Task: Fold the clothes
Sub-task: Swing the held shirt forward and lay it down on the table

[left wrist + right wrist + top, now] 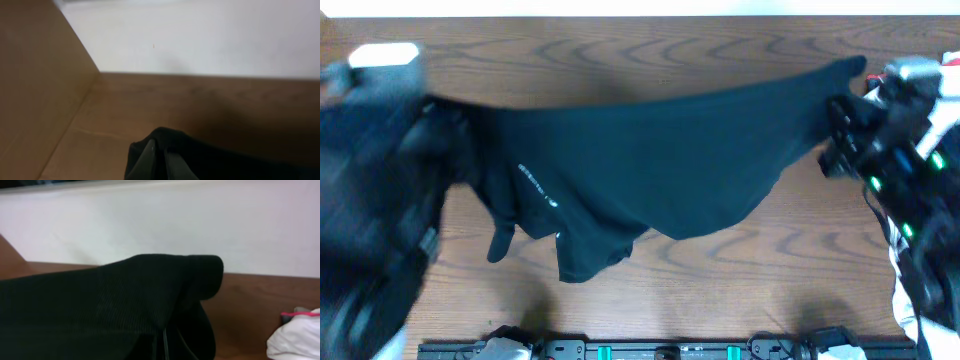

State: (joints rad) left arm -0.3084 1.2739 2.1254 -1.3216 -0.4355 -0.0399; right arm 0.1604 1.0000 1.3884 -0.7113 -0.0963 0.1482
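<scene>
The black shirt (650, 165) hangs stretched between both arms above the wooden table, its lower part sagging at the middle. A small white logo (535, 182) shows on its left part. My left gripper (430, 110) is shut on the shirt's left edge; in the left wrist view its fingers (157, 150) pinch black cloth (210, 160). My right gripper (840, 110) is shut on the shirt's right corner; in the right wrist view the fingers (165, 340) show at the bottom, pinching the cloth.
The wooden table (620, 50) runs under the shirt, with a white wall behind. A heap of white cloth (297, 335) with a pink trim lies at the right edge. A cardboard panel (35, 90) stands at the left. A black rail (660, 350) runs along the front edge.
</scene>
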